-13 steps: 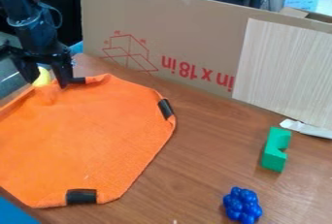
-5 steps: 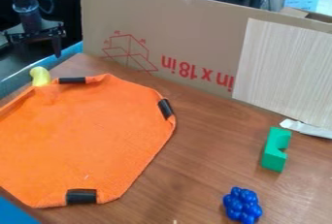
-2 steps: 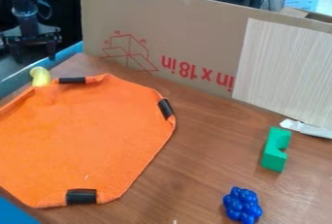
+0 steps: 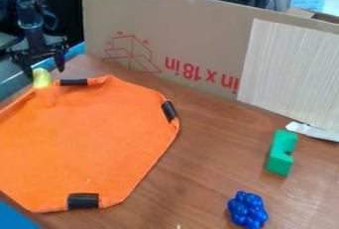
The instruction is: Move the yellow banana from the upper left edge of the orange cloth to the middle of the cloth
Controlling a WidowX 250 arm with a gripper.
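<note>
So nearest, toward the right of the worktop [image 4: 198,173], there's a knobbly blue thing [image 4: 248,210], then a notched green block [image 4: 279,157]. The orange cloth [image 4: 92,134] spreads across the left. By its far left edge sits the yellow thing [image 4: 42,79], just below the gripper [image 4: 44,71], which is released, fingers wide apart. Cardboard [image 4: 198,39] stands at the far side.
</note>
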